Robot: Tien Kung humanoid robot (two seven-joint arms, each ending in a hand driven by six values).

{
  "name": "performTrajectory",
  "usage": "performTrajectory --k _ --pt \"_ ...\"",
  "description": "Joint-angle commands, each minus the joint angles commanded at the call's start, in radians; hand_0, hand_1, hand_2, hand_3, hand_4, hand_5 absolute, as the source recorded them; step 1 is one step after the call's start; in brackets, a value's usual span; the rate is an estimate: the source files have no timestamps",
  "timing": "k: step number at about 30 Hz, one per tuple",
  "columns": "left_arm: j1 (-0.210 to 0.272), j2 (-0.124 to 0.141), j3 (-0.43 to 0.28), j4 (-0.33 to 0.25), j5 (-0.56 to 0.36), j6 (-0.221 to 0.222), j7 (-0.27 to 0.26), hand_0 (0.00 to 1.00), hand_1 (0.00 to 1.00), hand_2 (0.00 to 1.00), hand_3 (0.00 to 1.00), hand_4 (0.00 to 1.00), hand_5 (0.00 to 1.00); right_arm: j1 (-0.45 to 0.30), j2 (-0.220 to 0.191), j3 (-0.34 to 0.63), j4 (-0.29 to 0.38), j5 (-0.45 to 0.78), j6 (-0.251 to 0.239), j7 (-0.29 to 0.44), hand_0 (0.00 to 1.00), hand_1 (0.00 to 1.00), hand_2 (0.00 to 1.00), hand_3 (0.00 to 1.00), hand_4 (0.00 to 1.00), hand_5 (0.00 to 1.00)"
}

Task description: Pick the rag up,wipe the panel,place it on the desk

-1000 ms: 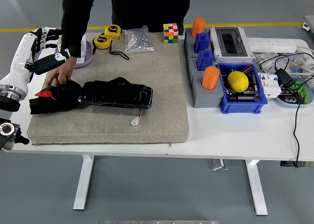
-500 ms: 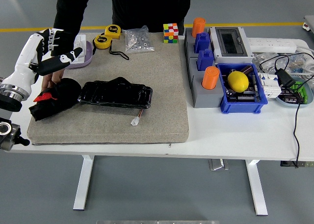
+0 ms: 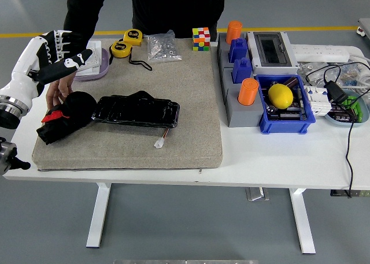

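Observation:
The black rag (image 3: 70, 117), with a red tag (image 3: 51, 116) on it, lies bunched at the left end of the grey mat (image 3: 191, 108). Its right side touches the glossy black panel (image 3: 136, 110), which lies flat on the mat. My left hand (image 3: 62, 57) hovers above and behind the rag, fingers spread and holding nothing. A person at the far side reaches down, and their hand (image 3: 58, 91) rests at the rag's upper left edge, just under my hand. My right arm is out of view.
Along the mat's back edge are a lilac bowl (image 3: 97, 66), yellow tape measures (image 3: 127, 42), a bag of screws (image 3: 162, 47) and a colour cube (image 3: 200, 38). On the right stand grey and blue holders with orange cups (image 3: 248, 91), a blue bin (image 3: 304, 117) with a lemon, an electrical box (image 3: 270, 49) and cables (image 3: 341, 96).
The person's hand has drawn back leftward from on top of the rag to its edge. My left hand has lifted slightly and shifted left. The rag's left end has turned a little.

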Motion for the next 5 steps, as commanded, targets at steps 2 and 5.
performTrajectory --k 2,5 --pt "0.001 -0.001 -0.002 0.001 -0.012 -0.002 0.0 0.659 0.757 0.732 0.637 0.835 0.275 0.001 0.001 0.001 0.0 -0.001 0.001 0.0 0.717 0.553 0.674 0.622 0.998 0.641" --pt "0.004 -0.004 -0.004 0.0 -0.027 -0.006 0.001 0.659 0.757 0.732 0.637 0.835 0.275 0.002 0.001 0.001 0.0 -0.001 0.001 0.001 0.717 0.553 0.674 0.622 0.998 0.641"
